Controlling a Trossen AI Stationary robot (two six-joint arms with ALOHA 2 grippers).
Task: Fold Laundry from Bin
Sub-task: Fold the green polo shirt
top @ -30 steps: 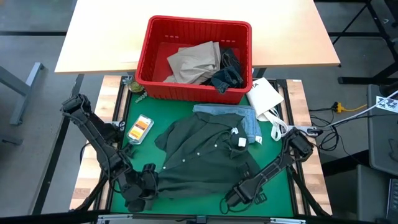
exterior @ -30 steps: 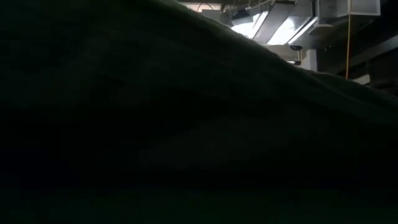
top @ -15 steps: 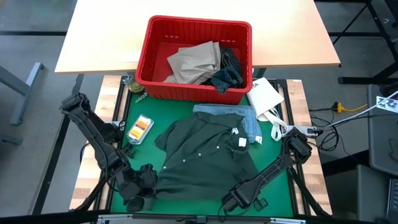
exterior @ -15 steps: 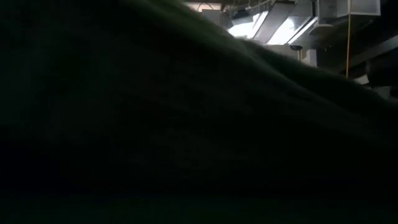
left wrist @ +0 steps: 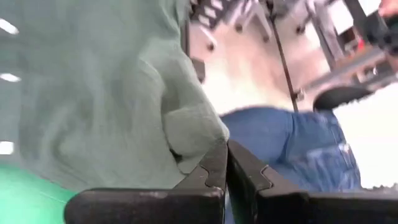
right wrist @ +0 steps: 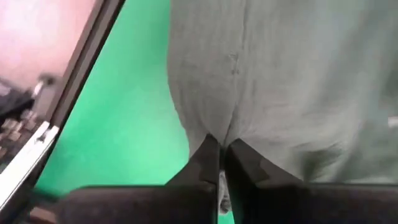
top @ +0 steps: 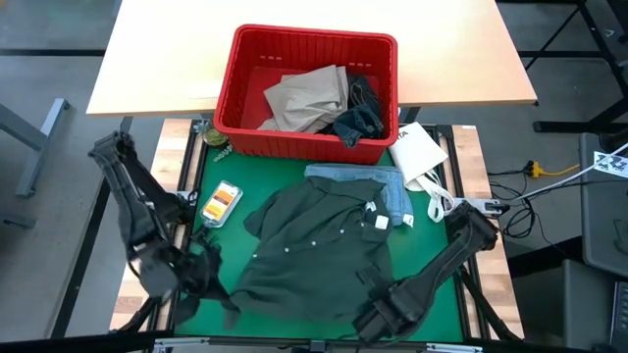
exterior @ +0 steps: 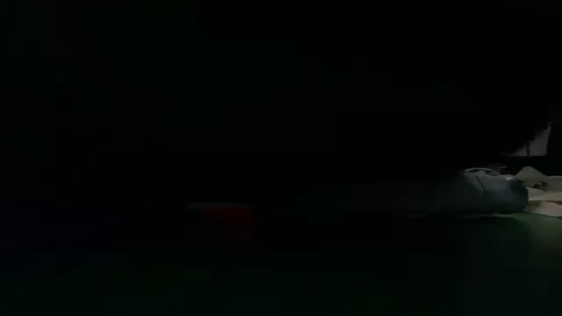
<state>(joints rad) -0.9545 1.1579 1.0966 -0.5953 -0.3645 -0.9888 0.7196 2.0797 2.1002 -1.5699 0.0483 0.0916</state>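
A dark green shirt [top: 314, 250] lies spread on the green mat [top: 221, 235], its far part over a light blue garment [top: 378, 181]. My left gripper [top: 209, 273] is shut on the shirt's near left part. At the shirt's near right part my right gripper [top: 378, 312] is also shut on it. The red bin [top: 304, 44] stands at the far side, holding tan trousers [top: 309, 98] and dark jeans [top: 358, 113]. Dark cloth fills almost all of the low view. My left gripper pinches a bunched fold of the green shirt [left wrist: 196, 140] between its two fingers [left wrist: 211, 171]. The cloth rises from the fold, away from the fingers. My right gripper pinches the shirt's edge [right wrist: 217, 127] between its two fingers [right wrist: 245, 165]. Creases run from the pinch into the cloth, which lies on the mat beyond.
A white packet [top: 417, 149] and a white cord [top: 437, 201] lie at the mat's right edge. A small orange and yellow box [top: 221, 201] lies on the left. The wooden table [top: 167, 59] carries the bin behind the mat.
My left gripper has gone toward the table's left edge and up, drawing the shirt's near left part with it. My right gripper has shifted a little toward the near edge at the shirt's near right part. Cloth has come to cover almost the whole low view.
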